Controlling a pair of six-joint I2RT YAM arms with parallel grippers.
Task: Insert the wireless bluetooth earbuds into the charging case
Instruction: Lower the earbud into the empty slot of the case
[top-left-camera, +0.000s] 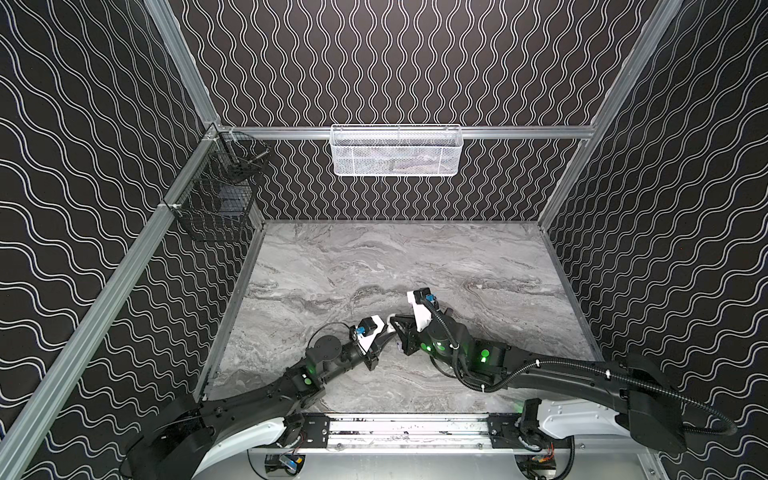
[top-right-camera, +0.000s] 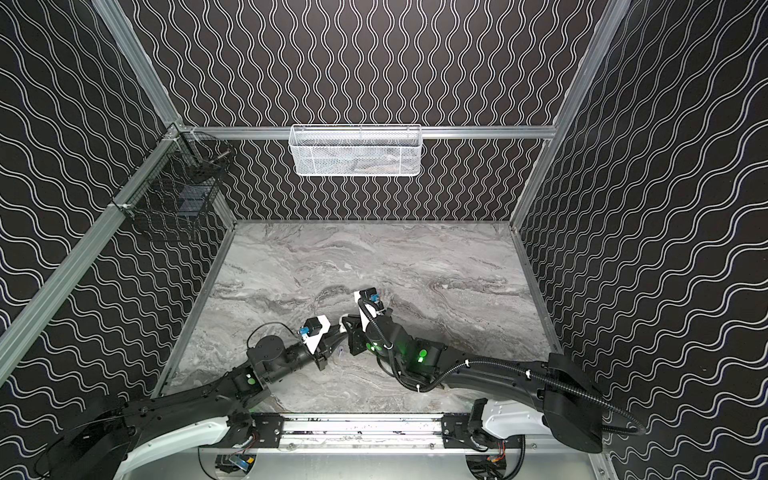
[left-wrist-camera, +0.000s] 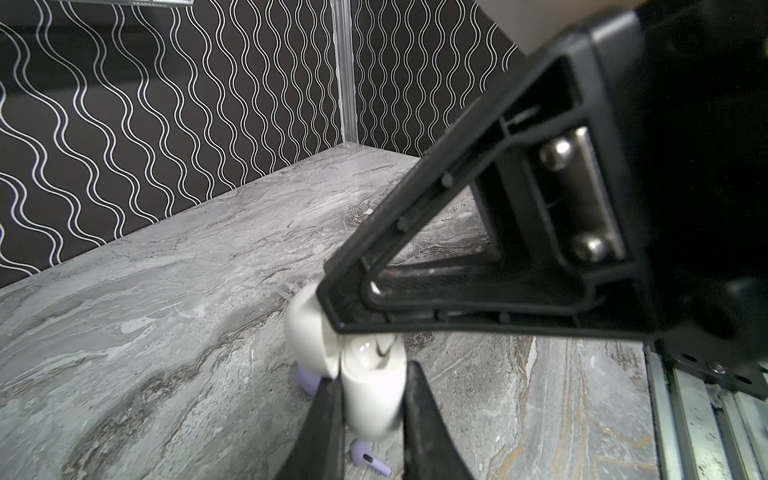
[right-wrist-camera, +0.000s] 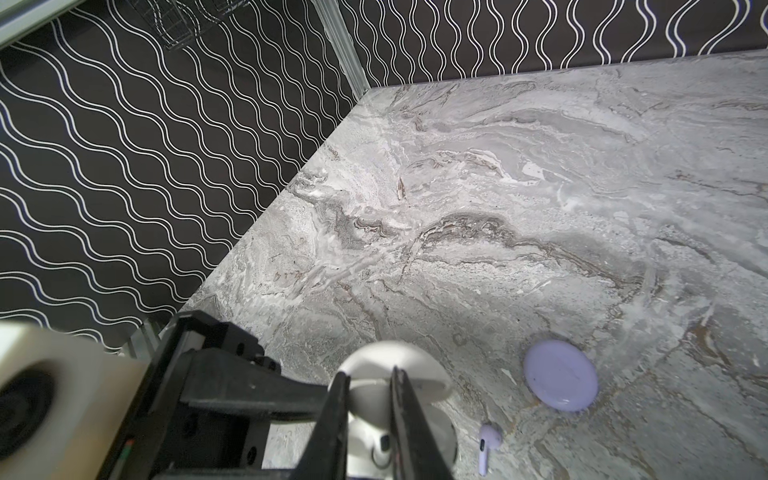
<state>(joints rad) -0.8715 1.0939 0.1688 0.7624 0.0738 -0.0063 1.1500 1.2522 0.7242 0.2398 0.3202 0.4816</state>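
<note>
A white charging case (left-wrist-camera: 374, 399) hangs just above the marble table, and my left gripper (left-wrist-camera: 372, 374) is shut on its body. Its lid (left-wrist-camera: 305, 332) stands open. My right gripper (right-wrist-camera: 368, 372) has its fingertips at the earbud in the case. One white earbud (right-wrist-camera: 383, 444) sits in the open case between the fingers. A lavender earbud (right-wrist-camera: 487, 445) lies loose on the table beside the case. In both top views the two grippers meet near the table's middle front, left gripper (top-left-camera: 387, 333), right gripper (top-left-camera: 395, 323).
A closed round lavender case (right-wrist-camera: 561, 376) lies on the table (top-left-camera: 415, 266) close to the loose earbud. A white mesh basket (top-left-camera: 395, 151) hangs on the back rail and a black wire basket (top-left-camera: 220, 187) in the left corner. Patterned walls enclose three sides.
</note>
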